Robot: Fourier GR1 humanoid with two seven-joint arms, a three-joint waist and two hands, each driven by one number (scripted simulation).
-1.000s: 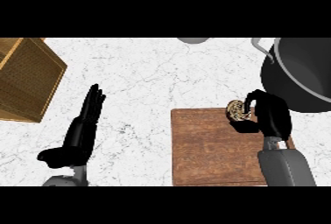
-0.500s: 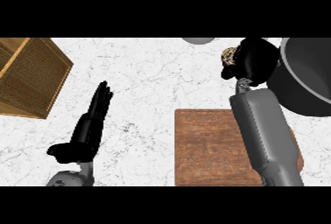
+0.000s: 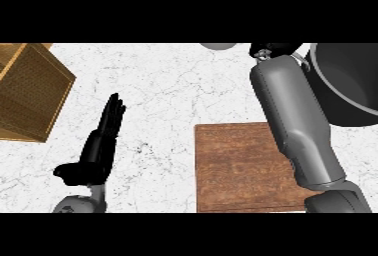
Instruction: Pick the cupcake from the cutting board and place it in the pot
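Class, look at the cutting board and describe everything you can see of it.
The cutting board is a brown rectangle with wood grain, lying flat on the white marbled counter, low and right of centre. Nothing lies on its visible top. The grey right forearm crosses over its right edge, hiding that side. The pot sits beyond its far right corner.

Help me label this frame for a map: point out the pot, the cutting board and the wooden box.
pot (image 3: 347, 85), head view, on its dark inner wall.
cutting board (image 3: 240, 170), head view, on its bare wooden top.
wooden box (image 3: 33, 90), head view, on its slanted side face.
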